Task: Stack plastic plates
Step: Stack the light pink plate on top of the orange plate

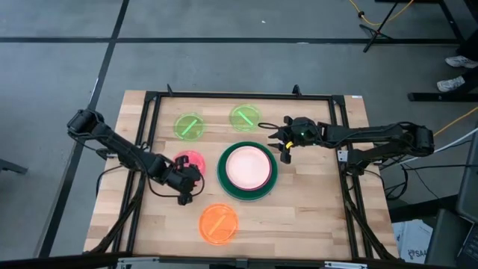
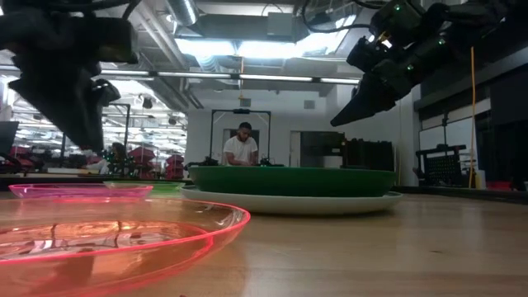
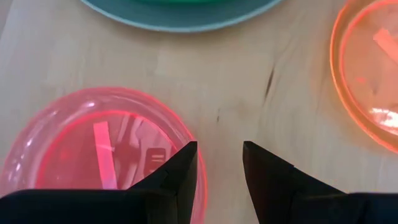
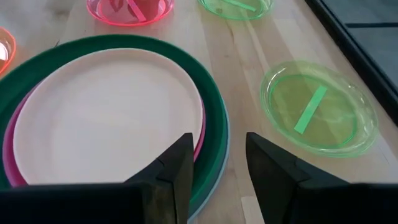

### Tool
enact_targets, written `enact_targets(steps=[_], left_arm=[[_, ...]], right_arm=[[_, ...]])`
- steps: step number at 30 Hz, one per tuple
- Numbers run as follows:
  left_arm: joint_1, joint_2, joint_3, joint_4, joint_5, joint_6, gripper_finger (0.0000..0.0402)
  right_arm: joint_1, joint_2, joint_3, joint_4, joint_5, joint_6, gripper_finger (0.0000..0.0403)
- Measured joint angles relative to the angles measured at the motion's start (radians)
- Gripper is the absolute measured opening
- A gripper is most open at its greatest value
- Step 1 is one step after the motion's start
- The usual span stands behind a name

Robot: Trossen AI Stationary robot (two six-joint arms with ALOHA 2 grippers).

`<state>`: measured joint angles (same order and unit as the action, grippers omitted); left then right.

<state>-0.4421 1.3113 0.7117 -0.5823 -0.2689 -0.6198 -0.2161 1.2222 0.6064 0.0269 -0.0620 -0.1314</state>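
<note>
A stack of plates (image 1: pixel 247 170) stands mid-table: light blue at the bottom, then dark green (image 4: pixel 214 118), magenta and peach (image 4: pixel 106 112) on top. Two translucent green plates (image 1: pixel 190 125) (image 1: pixel 246 117) lie flat at the far side. A red-pink plate (image 1: pixel 193 158) lies left of the stack and an orange plate (image 1: pixel 219 223) near the front edge. My left gripper (image 3: pixel 219 155) is open and hovers over the red-pink plate's (image 3: pixel 99 149) edge nearest the orange plate. My right gripper (image 4: pixel 219 149) is open and empty above the stack's far right rim.
A black frame (image 1: pixel 149 112) borders the wooden table top. Bare wood lies right of the stack (image 1: pixel 321 194) and at the near left (image 1: pixel 142 224). In the low view a person (image 2: pixel 241 144) is in the room behind the table.
</note>
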Motion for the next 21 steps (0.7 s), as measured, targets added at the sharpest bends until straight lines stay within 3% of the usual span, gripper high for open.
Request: enact_targets(steps=[21], left_arm=[[-0.054,0.151,-0.046,0.027,-0.031,0.028,0.0122]], right_arm=[[0.000,0.048,0.000,0.012,0.001,0.000,0.0138]])
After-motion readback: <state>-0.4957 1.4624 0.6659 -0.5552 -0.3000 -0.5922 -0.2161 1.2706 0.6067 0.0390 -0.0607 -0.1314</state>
